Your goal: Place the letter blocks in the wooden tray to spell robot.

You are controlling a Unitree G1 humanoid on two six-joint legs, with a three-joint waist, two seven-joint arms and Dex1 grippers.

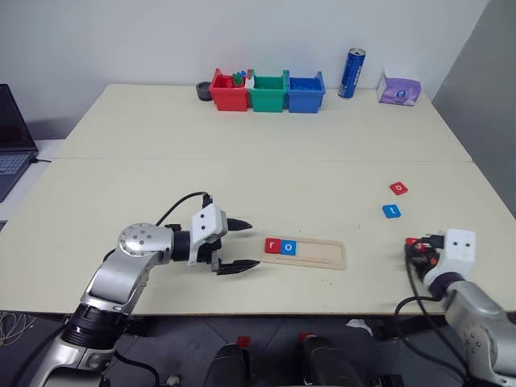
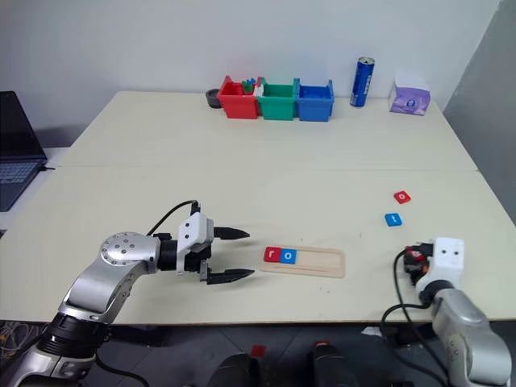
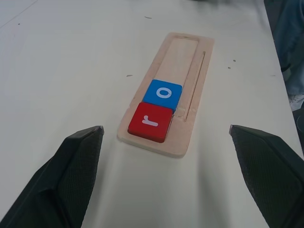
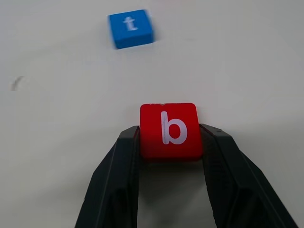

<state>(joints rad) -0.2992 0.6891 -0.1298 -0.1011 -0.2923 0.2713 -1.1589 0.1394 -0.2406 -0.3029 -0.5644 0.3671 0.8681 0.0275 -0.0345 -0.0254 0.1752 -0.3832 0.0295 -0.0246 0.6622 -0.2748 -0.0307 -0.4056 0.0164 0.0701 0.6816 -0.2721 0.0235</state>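
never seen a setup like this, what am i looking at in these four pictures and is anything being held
This is a humanoid robot with two metal arms, each ending in a two-fingered black gripper. Two pictures come from cameras in its head, looking down over a cream table. The other two come from cameras on each wrist.

On the table lies a long pale wooden tray holding a red r tile and a blue o tile. A blue t tile and a red o tile lie loose.

The left gripper is open and empty beside the tray. The right gripper pinches a red b tile.
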